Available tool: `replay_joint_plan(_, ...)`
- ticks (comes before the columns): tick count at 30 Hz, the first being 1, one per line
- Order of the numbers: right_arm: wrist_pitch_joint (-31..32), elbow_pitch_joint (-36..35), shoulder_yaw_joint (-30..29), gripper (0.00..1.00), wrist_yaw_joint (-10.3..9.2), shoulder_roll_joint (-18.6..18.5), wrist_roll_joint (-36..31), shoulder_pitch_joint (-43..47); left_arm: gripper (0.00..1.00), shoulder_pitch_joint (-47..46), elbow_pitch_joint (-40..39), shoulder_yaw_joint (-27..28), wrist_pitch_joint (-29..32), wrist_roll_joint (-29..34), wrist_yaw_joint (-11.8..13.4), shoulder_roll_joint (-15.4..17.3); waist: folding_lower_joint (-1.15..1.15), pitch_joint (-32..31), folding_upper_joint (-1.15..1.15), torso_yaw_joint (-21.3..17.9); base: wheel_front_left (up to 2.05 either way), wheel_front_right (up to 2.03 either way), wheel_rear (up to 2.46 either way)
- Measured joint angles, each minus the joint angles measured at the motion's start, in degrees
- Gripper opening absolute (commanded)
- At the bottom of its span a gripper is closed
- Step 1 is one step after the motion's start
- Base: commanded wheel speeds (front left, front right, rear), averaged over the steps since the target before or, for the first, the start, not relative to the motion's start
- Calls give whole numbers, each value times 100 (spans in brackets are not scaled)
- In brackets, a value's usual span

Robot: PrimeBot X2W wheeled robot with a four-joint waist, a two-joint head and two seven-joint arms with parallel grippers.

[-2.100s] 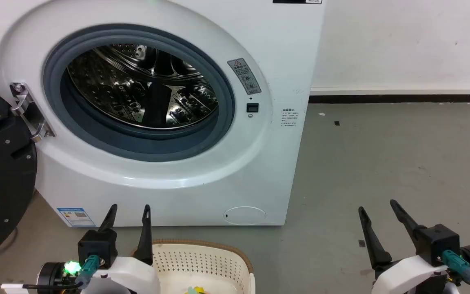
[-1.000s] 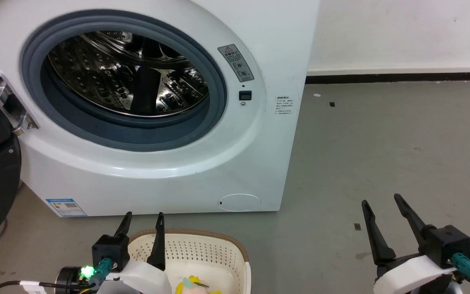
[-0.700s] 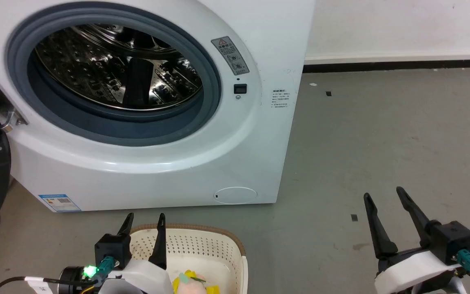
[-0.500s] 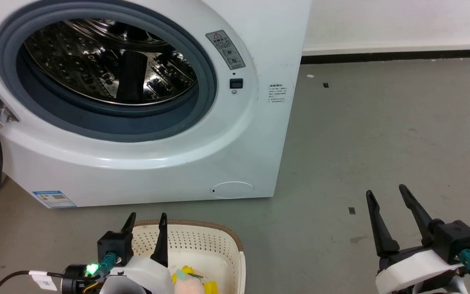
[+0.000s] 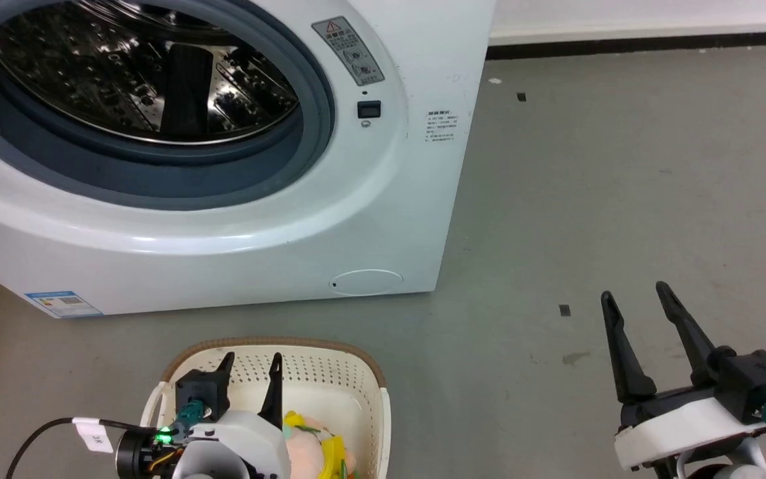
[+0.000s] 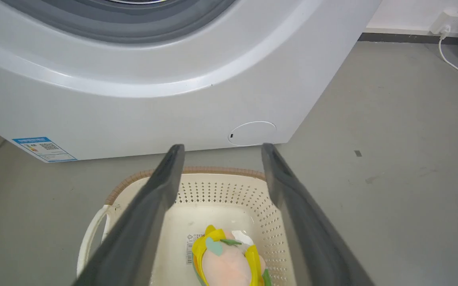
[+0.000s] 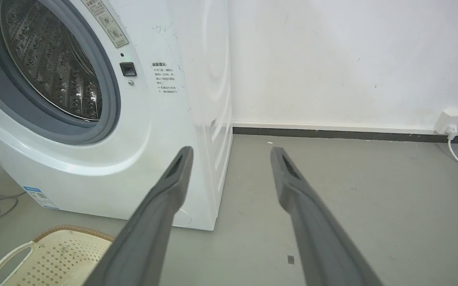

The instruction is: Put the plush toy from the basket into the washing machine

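Jaws: spread and empty on left gripper point(image 5: 251, 359), above basket point(image 5: 330, 346); spread too on right gripper point(image 5: 634, 291), over floor point(image 5: 589, 166). Plush toy point(image 6: 225, 266) inside basket: pale pink body, yellow clothing, green tag. Near washing machine point(image 5: 389, 199).

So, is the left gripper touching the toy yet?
Apart. In the left wrist view the open left gripper's fingers straddle the toy, with bare basket floor showing between it and each finger.
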Motion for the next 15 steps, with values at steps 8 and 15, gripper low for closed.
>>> replay_joint_plan(8, -98, -89, 18, 100, 0, 0, 51, -110, 100, -331, 717, -66, 25, -75, 10, 93, 0, 288, 0, -100, 0, 0, 0)
replay_joint_plan(15, -187, -172, 34, 100, 0, 0, 162, -200, 100, -704, 1470, -208, 154, -175, -59, 187, 0, 647, 0, -225, 0, 0, 0)
